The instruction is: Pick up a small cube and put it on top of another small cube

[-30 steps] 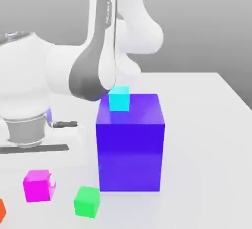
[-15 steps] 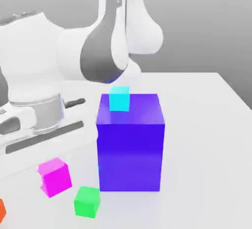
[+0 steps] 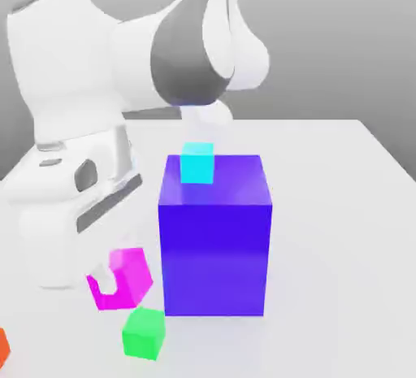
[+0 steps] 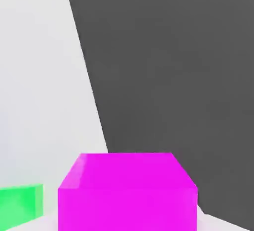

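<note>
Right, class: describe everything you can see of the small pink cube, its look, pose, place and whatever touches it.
The small pink cube is a plain, smooth, bright magenta block with no markings, much smaller than the big blue block on its right in the exterior view. It sits tilted, corner down, lifted just off the white table, above and slightly left of the green cube. The gripper is shut on it. In the hand view its top and front faces show close up.

place: simulated tabletop | cues: flat white table [image 3: 341,206], blank grey backdrop, plain-coloured blocks
</note>
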Controlling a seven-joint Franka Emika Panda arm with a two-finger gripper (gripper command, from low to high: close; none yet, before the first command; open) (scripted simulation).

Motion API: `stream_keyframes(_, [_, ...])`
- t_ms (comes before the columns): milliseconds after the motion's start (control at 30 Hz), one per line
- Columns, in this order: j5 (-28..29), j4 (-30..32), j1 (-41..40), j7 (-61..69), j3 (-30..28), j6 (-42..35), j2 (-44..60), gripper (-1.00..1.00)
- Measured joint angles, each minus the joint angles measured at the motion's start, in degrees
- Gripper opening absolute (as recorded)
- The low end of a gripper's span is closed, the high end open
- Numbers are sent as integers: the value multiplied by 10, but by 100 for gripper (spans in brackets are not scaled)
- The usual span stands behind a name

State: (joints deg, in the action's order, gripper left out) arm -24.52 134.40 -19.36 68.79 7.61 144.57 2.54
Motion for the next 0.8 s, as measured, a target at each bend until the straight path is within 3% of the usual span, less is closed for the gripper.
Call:
stream_keyframes(67, [-14, -1, 2, 54, 2, -5, -4, -100])
stream_keyframes(133, [7, 17, 6, 91, 3, 4, -4, -100])
stream_keyframes(233, [79, 62, 11, 125, 2, 29, -3, -100])
stream_keyframes(333, [204, 117, 9, 104, -13, 54, 0, -100])
stream_keyframes(400, [243, 130, 8, 93, -16, 69, 10, -100])
stream_keyframes(700, [279, 130, 14, 73, -27, 153, 99, -100])
stream_keyframes(733, [280, 130, 14, 72, -28, 161, 107, 100])
stream_keyframes(800, [280, 130, 14, 72, -28, 161, 107, 100])
